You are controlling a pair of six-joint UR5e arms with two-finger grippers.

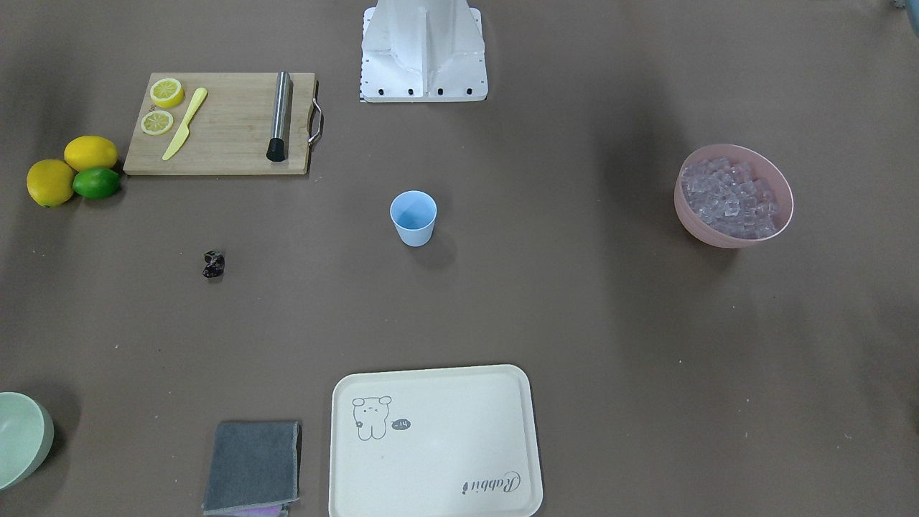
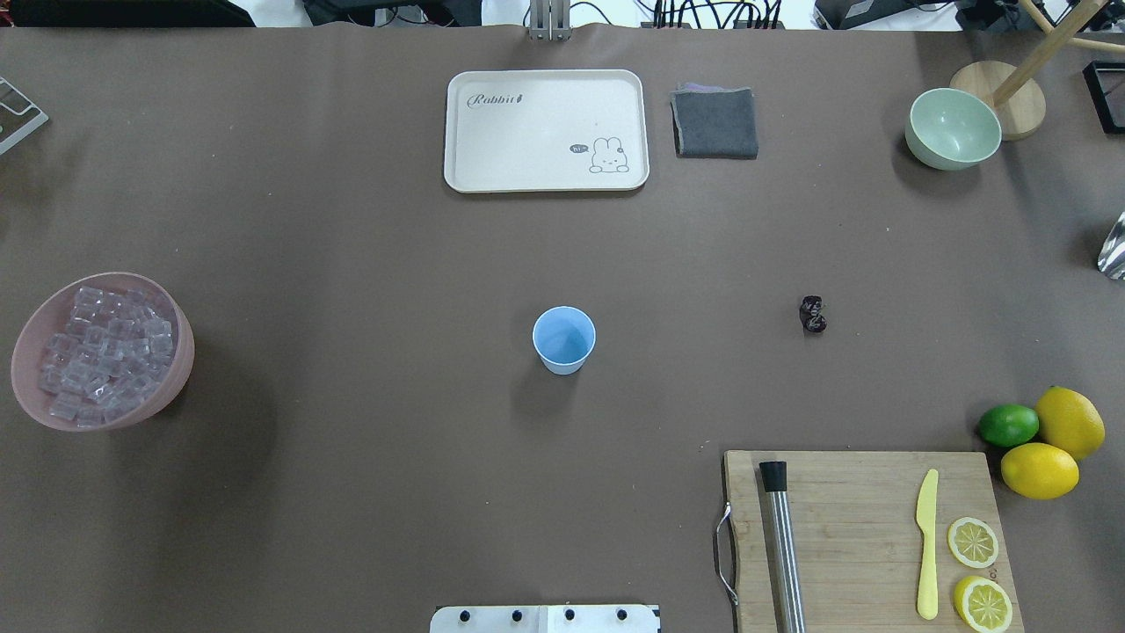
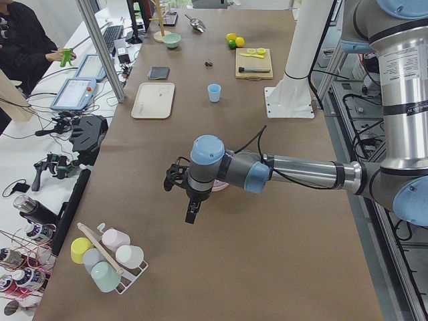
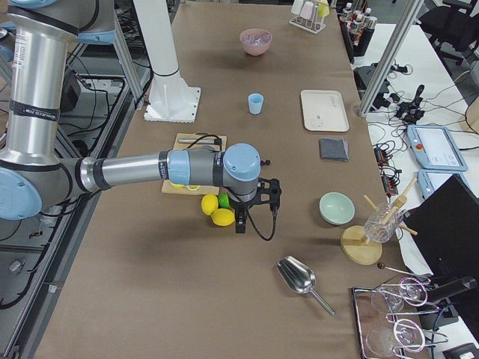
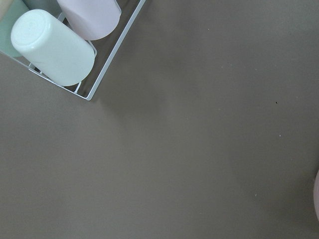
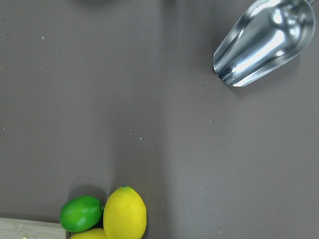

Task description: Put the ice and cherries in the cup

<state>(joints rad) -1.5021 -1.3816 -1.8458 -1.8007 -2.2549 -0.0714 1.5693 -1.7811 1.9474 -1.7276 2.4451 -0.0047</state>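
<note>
The cream tray [image 1: 445,445] lies nearest in the front-facing view, with a folded grey cloth [image 1: 251,467] just beside it and a pale green bowl [image 1: 21,438] at the corner of the frame. Past them, near the middle of the table [image 1: 574,323], the light blue cup [image 1: 413,217] stands upright and looks empty. The cherries [image 1: 213,263], a small dark glossy lump, lie on the bare table well apart from the cup, on the robot's right. The ice [image 1: 731,197] is heaped in the pink bowl [image 1: 718,240], well apart from the cup on the robot's left.

A wooden cutting board [image 1: 230,136] lies near the robot's base and bears two lemon slices [image 1: 166,92], a yellow knife [image 1: 185,123] and a metal rod with a black end [image 1: 279,115]. Two whole lemons [image 1: 90,152] and a lime [image 1: 95,183] sit touching one another just beside the board.

The left gripper [image 3: 190,217] points down above the table, between the pink bowl and a wire rack of upturned cups [image 3: 107,257]; it shows only in the side view, so I cannot tell whether its fingers are apart or together. Its wrist camera sees bare table and the rack's corner [image 5: 94,84].

The right gripper [image 4: 239,224] points down over the table just beside the lemons, with a metal scoop [image 4: 299,280] near it; again I cannot tell how its fingers stand. Its wrist camera shows the lime, a lemon and the scoop's mouth [image 6: 264,40].
</note>
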